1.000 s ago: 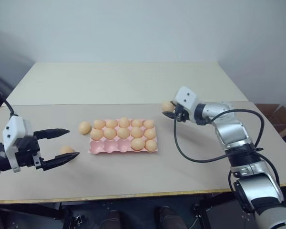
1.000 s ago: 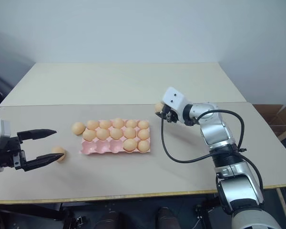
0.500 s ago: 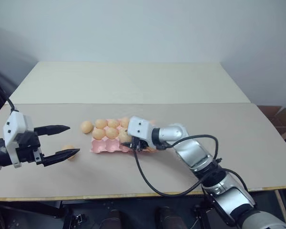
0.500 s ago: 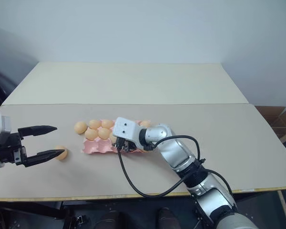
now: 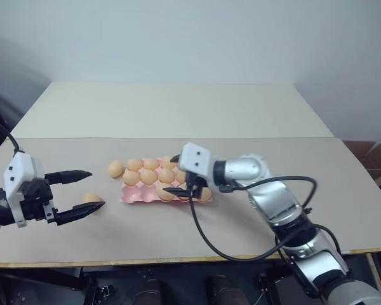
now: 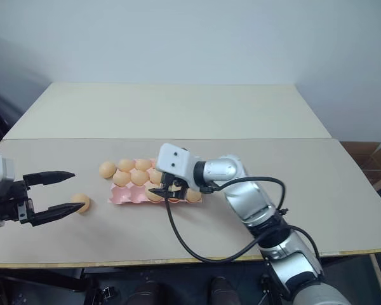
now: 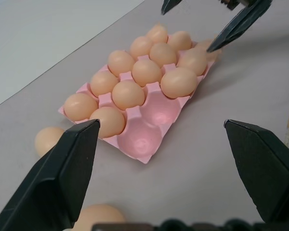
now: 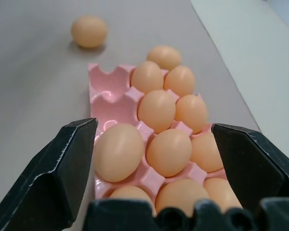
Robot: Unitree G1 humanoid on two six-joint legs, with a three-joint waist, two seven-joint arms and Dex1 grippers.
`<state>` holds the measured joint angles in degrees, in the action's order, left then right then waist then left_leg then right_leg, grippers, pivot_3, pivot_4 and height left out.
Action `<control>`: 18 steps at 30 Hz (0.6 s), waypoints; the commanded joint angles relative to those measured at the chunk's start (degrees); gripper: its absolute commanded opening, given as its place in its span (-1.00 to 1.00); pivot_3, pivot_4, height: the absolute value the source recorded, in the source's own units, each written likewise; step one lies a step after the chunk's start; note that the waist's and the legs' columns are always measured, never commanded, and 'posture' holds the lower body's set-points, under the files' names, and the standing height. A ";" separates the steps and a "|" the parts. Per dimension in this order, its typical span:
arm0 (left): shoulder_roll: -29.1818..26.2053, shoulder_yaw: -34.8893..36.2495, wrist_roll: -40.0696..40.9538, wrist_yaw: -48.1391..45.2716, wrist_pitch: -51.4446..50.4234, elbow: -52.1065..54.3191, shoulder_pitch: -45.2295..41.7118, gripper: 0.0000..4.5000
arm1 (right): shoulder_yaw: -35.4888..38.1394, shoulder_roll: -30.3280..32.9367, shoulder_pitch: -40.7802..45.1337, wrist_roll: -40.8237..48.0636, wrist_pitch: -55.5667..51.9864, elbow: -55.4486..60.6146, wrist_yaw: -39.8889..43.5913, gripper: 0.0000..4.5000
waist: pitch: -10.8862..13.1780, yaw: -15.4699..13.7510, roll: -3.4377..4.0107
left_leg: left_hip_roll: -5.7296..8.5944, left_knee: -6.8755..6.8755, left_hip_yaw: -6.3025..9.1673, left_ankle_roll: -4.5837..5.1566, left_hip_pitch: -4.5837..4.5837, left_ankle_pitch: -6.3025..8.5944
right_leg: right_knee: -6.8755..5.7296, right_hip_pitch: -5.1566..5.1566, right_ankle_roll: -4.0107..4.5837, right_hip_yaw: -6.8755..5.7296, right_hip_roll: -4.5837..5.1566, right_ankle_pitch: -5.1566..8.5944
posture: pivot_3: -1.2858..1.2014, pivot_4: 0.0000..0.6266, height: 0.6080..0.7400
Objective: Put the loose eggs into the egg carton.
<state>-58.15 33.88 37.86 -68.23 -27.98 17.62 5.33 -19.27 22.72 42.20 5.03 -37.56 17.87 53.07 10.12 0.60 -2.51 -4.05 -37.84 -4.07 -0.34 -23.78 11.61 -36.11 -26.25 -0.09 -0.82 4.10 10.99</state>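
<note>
Two tools on show here, and both have their fingers spread wide with nothing between them. The right tool (image 5: 176,174) hangs right over the egg carton (image 7: 145,144), at the carton's end farthest from the left tool, pointing along it. In its wrist view an egg (image 8: 118,151) sits in a front-row cup between its fingers but not gripped.

The carton lies flat on the tabletop (image 5: 241,235), long axis running side to side across the robot's front. Most cups are filled; two cups (image 7: 156,108) in the front row at the left-tool end are bare pink.

One loose egg (image 5: 115,168) rests just off the carton's far corner at that same end, nearly touching it. Another loose egg (image 5: 91,198) lies a bit farther out from that end, right by the lower fingertip of the left tool (image 5: 98,189), which hovers well apart from the carton and points toward it.
</note>
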 commanded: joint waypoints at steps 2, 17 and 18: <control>-0.55 0.75 0.01 -0.34 1.03 0.05 -0.94 1.00 | 12.61 8.28 -3.55 9.09 -3.71 7.64 4.33 0.98 | 0.00 -0.12 0.00 | 0.06 0.00 -0.01 0.00 -0.01 0.00 | 0.02 0.00 0.02 0.00 0.08 0.02 | 0.03 -0.52 1.00; -0.50 1.93 -0.65 -1.25 0.94 -3.30 0.14 1.00 | 31.12 29.96 -26.28 18.13 13.55 -0.19 20.23 0.98 | 0.01 0.21 -0.01 | 0.08 0.02 -0.05 -0.03 0.21 0.02 | 0.05 0.09 0.00 0.05 0.12 0.06 | 0.03 -0.52 1.00; -0.35 1.85 -0.53 -1.11 0.88 -3.11 0.10 1.00 | 31.02 29.95 -26.49 18.50 13.78 -0.18 20.03 0.98 | 0.01 0.18 -0.01 | 0.08 0.02 -0.05 -0.06 0.20 0.05 | 0.05 0.09 0.00 0.06 0.13 0.06 | 0.03 -0.52 1.00</control>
<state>-58.39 35.00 37.02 -69.73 -27.65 13.29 6.32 10.29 51.78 15.38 22.80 -26.10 17.13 72.60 10.12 0.78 -2.52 -3.97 -37.83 -4.13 -0.39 -23.61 11.65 -36.06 -26.17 -0.09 -0.76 4.23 11.06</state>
